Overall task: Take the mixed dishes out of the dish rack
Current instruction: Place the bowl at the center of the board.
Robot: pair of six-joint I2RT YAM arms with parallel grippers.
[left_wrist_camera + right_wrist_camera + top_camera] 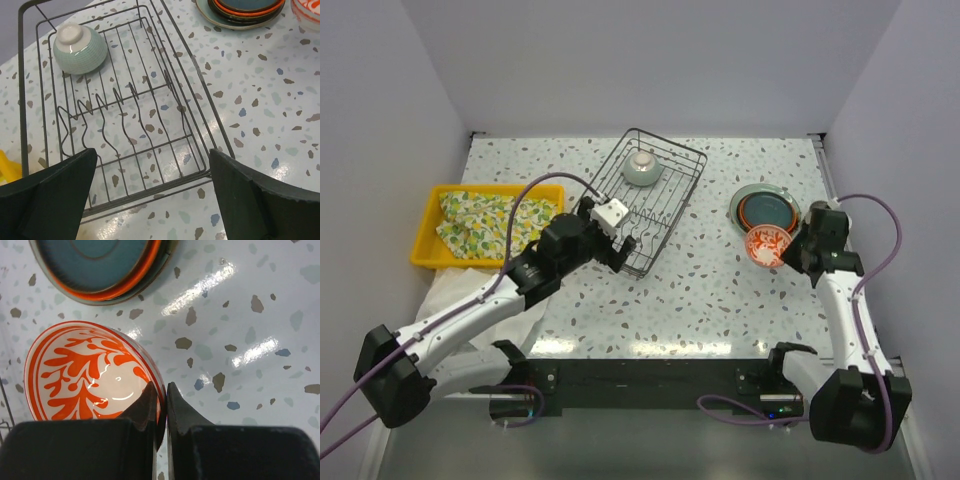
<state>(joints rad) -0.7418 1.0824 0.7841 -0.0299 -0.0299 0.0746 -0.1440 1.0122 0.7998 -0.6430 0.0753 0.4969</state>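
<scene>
Item 1, far left: yellow tray (428,232) holding a patterned cloth (485,220); not part of the unloading.

Item 2: left fingers (607,235), spread to their widest and holding nothing, hovering over the near end of the dish rack.

Item 3: dish rack (145,115), black wire, set at an angle at mid-counter (720,300); tines bare. The only dish seen in it is the celadon bowl (80,47), upside down in the far corner.

Item 4: plate stack (767,208) on the counter, right of the rack and already unloaded.

Item 5: red-patterned bowl (90,372), just near of the stack, tilted; whether its base rests on the counter cannot be told.

Item 6: right fingers (154,405), closed on that bowl's rim in a thin pinch.

Step in hand, as judged: the right arm is placing the red-patterned bowl beside the stack, and the left arm is readied for the celadon bowl.

Next move calls for: the right to release once the bowl sits flat; the left to reach across the tines to the far corner and close on the bowl's rounded wall, which may slip
</scene>
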